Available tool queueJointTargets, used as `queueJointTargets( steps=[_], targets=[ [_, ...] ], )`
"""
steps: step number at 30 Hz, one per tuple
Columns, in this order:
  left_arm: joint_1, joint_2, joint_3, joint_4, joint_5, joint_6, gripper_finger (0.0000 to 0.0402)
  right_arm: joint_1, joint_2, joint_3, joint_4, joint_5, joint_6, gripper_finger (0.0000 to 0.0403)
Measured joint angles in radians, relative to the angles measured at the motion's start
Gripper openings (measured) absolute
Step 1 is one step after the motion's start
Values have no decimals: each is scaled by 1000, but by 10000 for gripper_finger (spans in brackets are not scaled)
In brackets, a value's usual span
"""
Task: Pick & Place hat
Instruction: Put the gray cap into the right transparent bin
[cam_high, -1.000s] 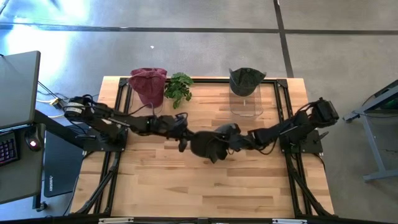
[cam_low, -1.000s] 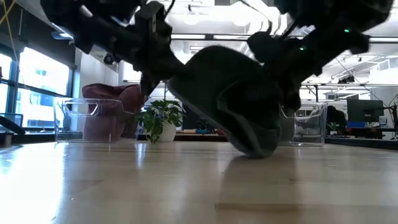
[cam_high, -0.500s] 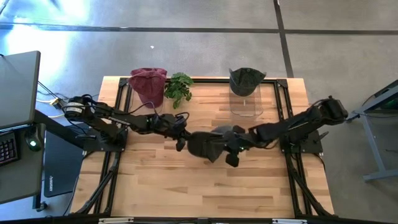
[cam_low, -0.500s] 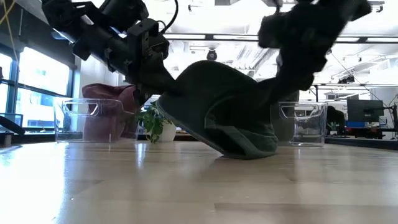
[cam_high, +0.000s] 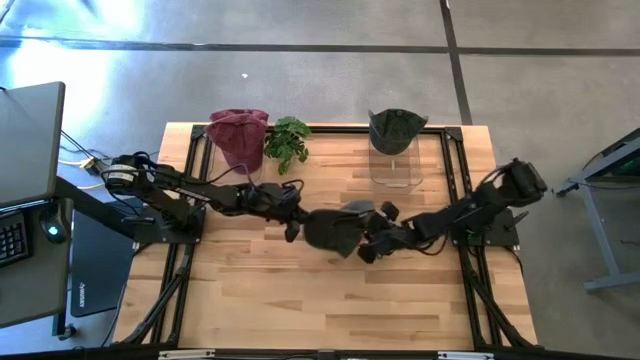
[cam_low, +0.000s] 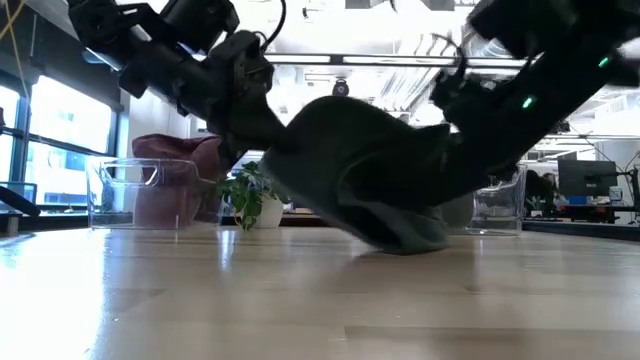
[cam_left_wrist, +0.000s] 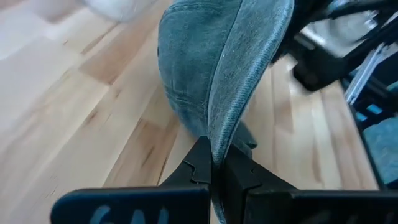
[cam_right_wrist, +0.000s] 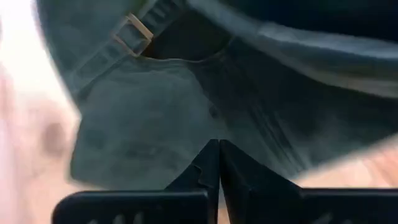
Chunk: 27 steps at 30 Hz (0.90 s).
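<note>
— What changed since half a second ago?

— Since then the right arm has drawn back and lowered, so the right pincer (cam_high: 372, 246) now sits at the near right side of the hat (cam_high: 335, 231). The hat has tipped flatter toward the tabletop (cam_high: 300, 290). The left pincer (cam_high: 293, 226) has barely shifted.

— Where is the hat?

— Mid-tabletop, between the two arms, tilted, with its lower edge touching the wood in the low view.

— What is it made of?

— A washed grey-blue denim-like cloth with a fine weave and stitched seams. The left wrist view shows the curved brim edge-on. The right wrist view shows the back strap with a small brass-coloured metal buckle (cam_right_wrist: 132, 32).

— And the pincers?

— The left one is clamped on the brim's edge, its fingers pressed together around the cloth. The right one's fingers meet at the tips right against the hat's fabric; I cannot tell whether cloth is pinched between them.

— Anything else on the tabletop?

— Pale wood planks with visible grain. At the far edge, a maroon hat (cam_high: 238, 135) sits on a clear plastic bin (cam_low: 135, 190), a dark green hat (cam_high: 396, 128) on another clear bin (cam_high: 395, 170), and a small leafy plant (cam_high: 288, 142) stands between them.

— Any readable writing?

— None that I can make out.
</note>
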Motion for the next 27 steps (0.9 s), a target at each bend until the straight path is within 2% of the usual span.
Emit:
queueJointTargets(
  steps=[3, 5, 8, 12, 15, 19, 22, 24, 27],
  targets=[
    [0, -1, 0, 57, 0, 8, 0, -6, 10, 1, 37, 1, -72, 2],
    [0, -27, 0, 74, -6, 9, 0, 37, -37, 23, -2, 16, -67, 4],
    [0, -50, 36, 92, -39, 41, 0, 132, -136, 44, -153, 40, -6, 5],
    [-28, -55, 121, 3, -95, 183, 0, 285, -278, 46, -344, 118, 157, 2],
    [-93, -55, 209, -112, -216, 378, 0, 386, -380, 47, -455, 186, 274, 7],
    [-208, -18, 316, -271, -514, 646, 0, 486, -493, 47, -474, 324, 313, 8],
    [-281, 44, 359, -281, -723, 845, 0, 524, -533, 47, -461, 430, 281, 3],
    [-318, 91, 363, -289, -777, 978, 0, 529, -540, 47, -450, 473, 255, 2],
    [-351, 180, 363, -297, -752, 1108, 0, 509, -525, 47, -432, 479, 244, 4]
  ],
)
